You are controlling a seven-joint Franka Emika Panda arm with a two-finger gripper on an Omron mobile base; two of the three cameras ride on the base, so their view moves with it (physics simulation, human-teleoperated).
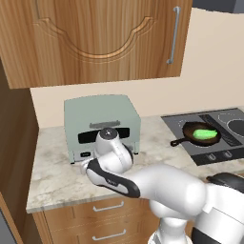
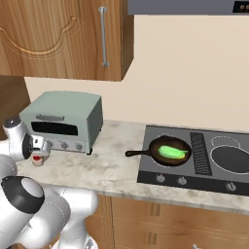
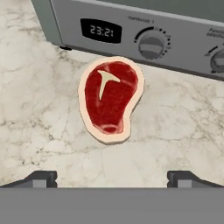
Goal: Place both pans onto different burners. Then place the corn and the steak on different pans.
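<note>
The steak [image 3: 111,100], red with a pale fat rim and a white T mark, lies flat on the marble counter in front of the toaster oven. My gripper [image 3: 112,179] hovers over it, open, with nothing between its fingers. In the right base view the gripper [image 2: 39,151] hangs just above the steak [image 2: 37,160]. The brown skillet [image 2: 158,146] sits on the left front burner of the cooktop [image 2: 194,171] and holds the green corn [image 2: 173,152]. The left base view shows that skillet [image 1: 190,129] with the corn [image 1: 206,133]. No pan rests on the right front burner.
The pale green toaster oven [image 1: 102,125] stands against the wall right behind the steak, its clock and knobs [image 3: 151,43] close to my hand. Wooden wall cabinets [image 1: 95,38] hang overhead. The skillet's handle [image 2: 138,153] sticks out left over the counter.
</note>
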